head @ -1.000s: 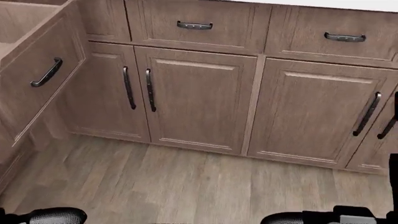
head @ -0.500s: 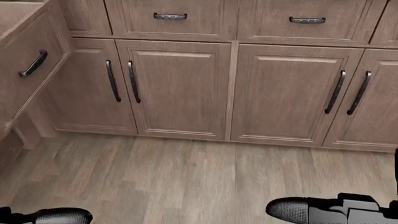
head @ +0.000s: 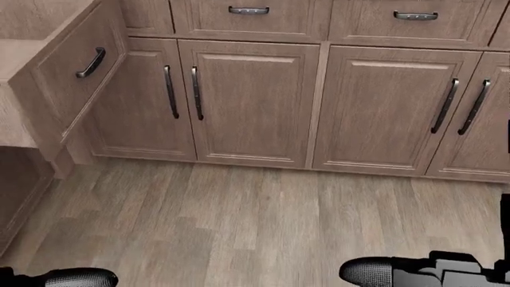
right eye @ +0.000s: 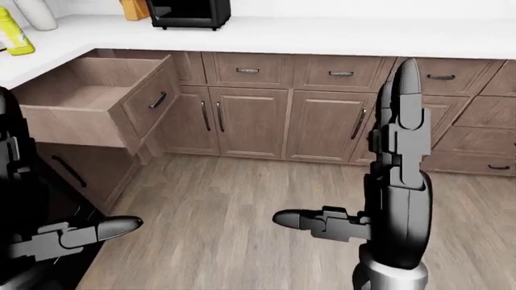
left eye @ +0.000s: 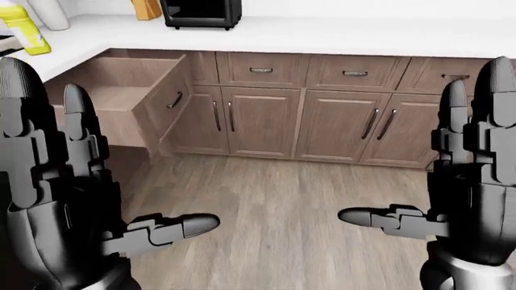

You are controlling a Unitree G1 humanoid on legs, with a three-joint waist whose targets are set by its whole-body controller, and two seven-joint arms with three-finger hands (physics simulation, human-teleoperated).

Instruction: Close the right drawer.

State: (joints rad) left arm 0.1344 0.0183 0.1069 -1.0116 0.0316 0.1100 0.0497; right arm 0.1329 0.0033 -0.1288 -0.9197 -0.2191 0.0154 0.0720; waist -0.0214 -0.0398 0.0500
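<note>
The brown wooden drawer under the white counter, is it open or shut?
Open: the brown wooden drawer juts out from the cabinet row, its bare inside showing, neither hand touching it.

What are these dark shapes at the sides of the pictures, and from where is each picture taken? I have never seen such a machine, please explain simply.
All three pictures come from cameras on the head of a humanoid robot in a computer simulation, looking out over its own arms. The dark shapes are its hands: the left hand and the right hand, each with three fingers, raised and open. They hold nothing.

The room is a kitchen with wooden cabinets and a plank floor. One drawer, at the left in the right-eye view, stands pulled out; as far as its inside shows, it looks empty. The robot's hands are not touching it.

On the white counter stand a black appliance and a yellow bottle. The head view looks lower, showing mostly cabinet doors and floor.
</note>
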